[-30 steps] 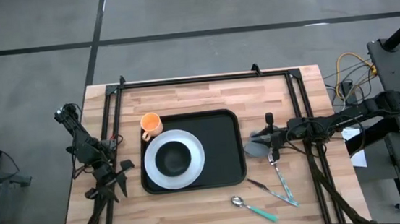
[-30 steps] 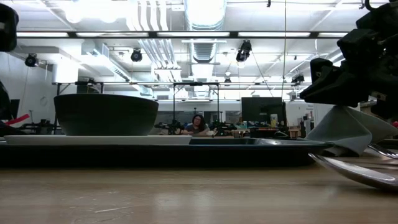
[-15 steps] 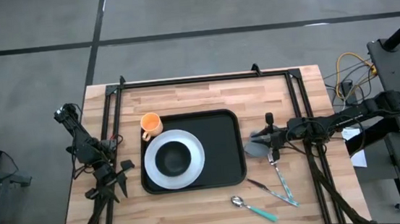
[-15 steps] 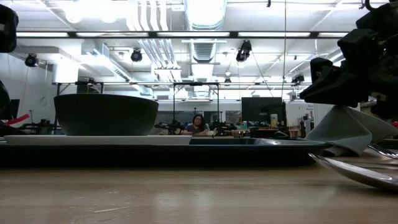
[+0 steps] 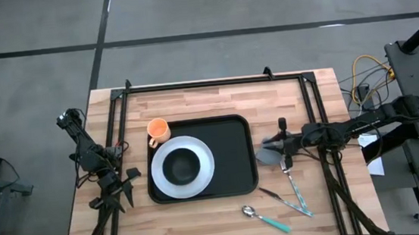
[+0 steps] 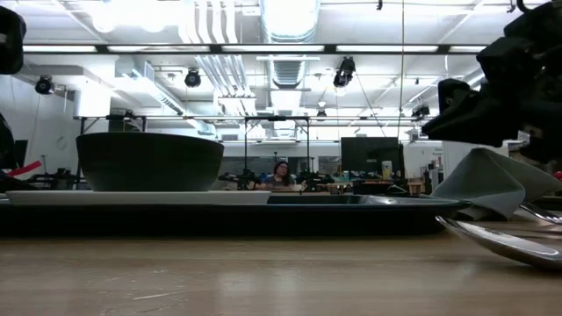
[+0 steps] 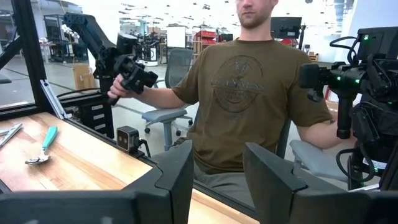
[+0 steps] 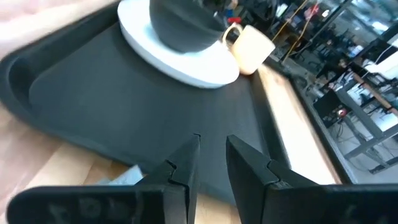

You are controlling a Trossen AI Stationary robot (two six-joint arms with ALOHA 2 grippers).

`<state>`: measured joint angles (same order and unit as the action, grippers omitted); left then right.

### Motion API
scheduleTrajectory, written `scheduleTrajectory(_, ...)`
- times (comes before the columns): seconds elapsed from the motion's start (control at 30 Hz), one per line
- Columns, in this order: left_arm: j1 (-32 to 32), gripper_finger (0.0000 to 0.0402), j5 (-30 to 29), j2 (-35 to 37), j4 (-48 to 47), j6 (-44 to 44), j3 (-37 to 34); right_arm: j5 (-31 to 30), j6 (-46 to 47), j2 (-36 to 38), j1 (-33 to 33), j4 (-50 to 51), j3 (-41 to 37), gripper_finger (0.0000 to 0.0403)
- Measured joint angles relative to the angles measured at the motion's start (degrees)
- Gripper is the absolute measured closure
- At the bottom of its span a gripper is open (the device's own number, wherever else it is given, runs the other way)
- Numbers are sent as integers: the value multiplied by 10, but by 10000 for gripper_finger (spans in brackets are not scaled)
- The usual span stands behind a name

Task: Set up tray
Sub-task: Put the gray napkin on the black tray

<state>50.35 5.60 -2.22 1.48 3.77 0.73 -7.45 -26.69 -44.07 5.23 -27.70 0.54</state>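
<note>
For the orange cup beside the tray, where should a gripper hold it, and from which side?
Probably grip the orange cup across its rim from above. It stands upright with its mouth open upward, close to the tray and the white plate, so a side approach looks crowded.

The wooden worktop [image 5: 204, 228] carries the tray [image 5: 231, 142] at centre, orange cup [image 5: 157, 129] at ten o'clock, napkin [image 5: 267, 155] at three and spoon [image 5: 264, 218] at five.
</note>
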Motion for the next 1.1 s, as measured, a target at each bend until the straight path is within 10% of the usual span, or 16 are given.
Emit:
scheduleTrajectory(0.63, 0, 281, 0, 0, 0, -65, 1, 0, 106, 2, 0, -145, 17, 335)
scheduleTrajectory(1.1, 0, 281, 0, -1, 4, -67, -1, -43, 204, -1, 0, 524, 351, 316)
